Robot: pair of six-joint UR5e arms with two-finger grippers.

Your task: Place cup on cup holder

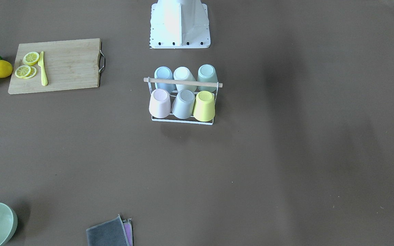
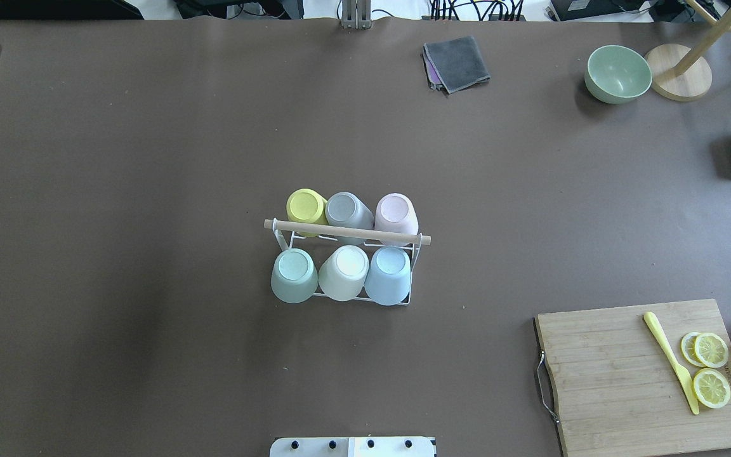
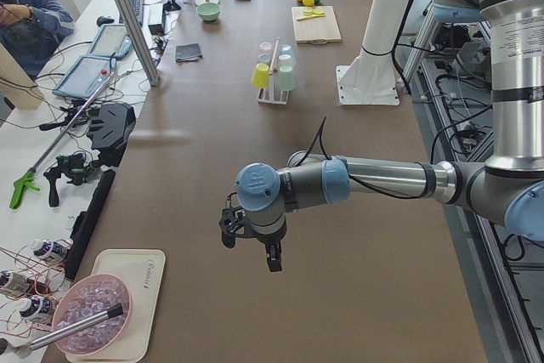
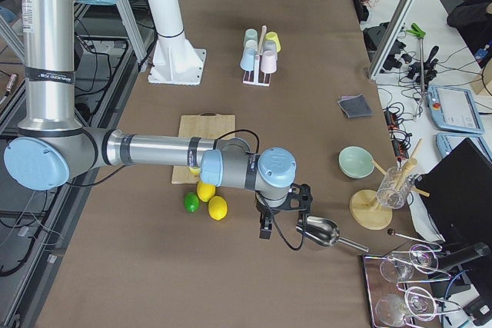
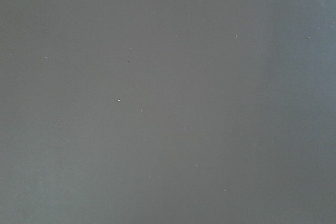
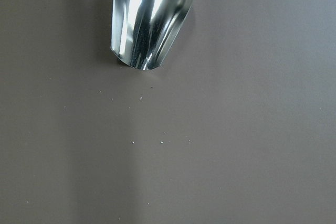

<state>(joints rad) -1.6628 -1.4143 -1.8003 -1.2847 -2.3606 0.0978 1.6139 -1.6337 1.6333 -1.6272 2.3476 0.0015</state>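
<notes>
Six places on the cup holder (image 1: 182, 82) are filled by upturned cups in the front-facing view: a blue cup (image 1: 163, 75), a white cup (image 1: 183, 76) and a green cup (image 1: 206, 73) in the row toward the robot, a pink cup (image 1: 159, 102), a grey cup (image 1: 183, 103) and a yellow cup (image 1: 204, 105) in the other.

In the overhead view the holder is seen at the middle of the table (image 2: 150, 158), well apart from the cutting board (image 2: 619, 381).

In the left side view the left gripper (image 3: 251, 248) is held over bare table, far from the holder; its fingers stand wide open.

In the right side view the right gripper (image 4: 283, 214) is hung just beside a metal scoop (image 4: 319, 230); it is wide open too.

Only bare table is shown by the left wrist camera.

The scoop's mouth is shown at the top of the right wrist view
</notes>
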